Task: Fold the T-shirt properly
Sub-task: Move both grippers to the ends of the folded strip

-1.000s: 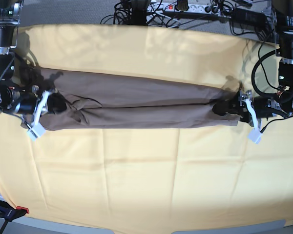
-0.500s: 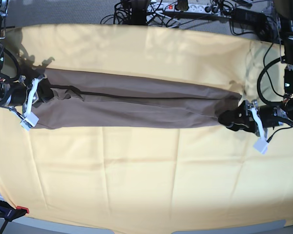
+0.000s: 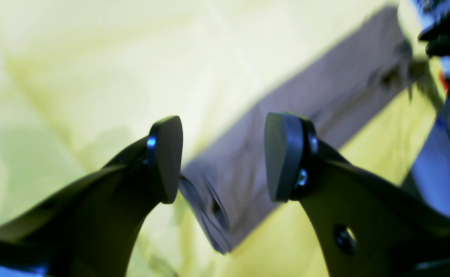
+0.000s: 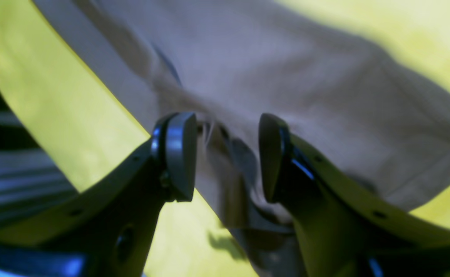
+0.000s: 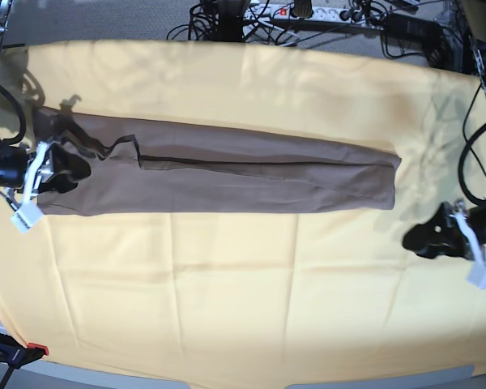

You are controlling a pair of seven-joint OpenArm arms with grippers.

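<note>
T-shirt (image 5: 227,174) lies as long band across yellow cloth (image 5: 227,308); base shows left gripper (image 5: 417,237) clear, jaws spread; right wrist shows right gripper (image 4: 226,157) spread over fabric.

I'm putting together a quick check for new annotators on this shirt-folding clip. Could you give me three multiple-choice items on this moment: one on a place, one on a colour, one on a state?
1. Where does the T-shirt lie?
A. As a long narrow band across the yellow cloth
B. Bunched in a heap at the cloth's near edge
C. Hanging off the table

2. What colour is the T-shirt?
A. Navy blue
B. Taupe-brown
C. White

3. How does the left gripper stand?
A. Shut on the shirt's end
B. Shut on the yellow cloth
C. Open and clear of the shirt

Answers:
1 A: the base view shows the shirt stretched flat from side to side on the cloth.
2 B: its brown fabric stands out against the yellow in every view.
3 C: the left wrist view shows the jaws apart with nothing between them, and the base view shows the gripper off the shirt's end.
</note>
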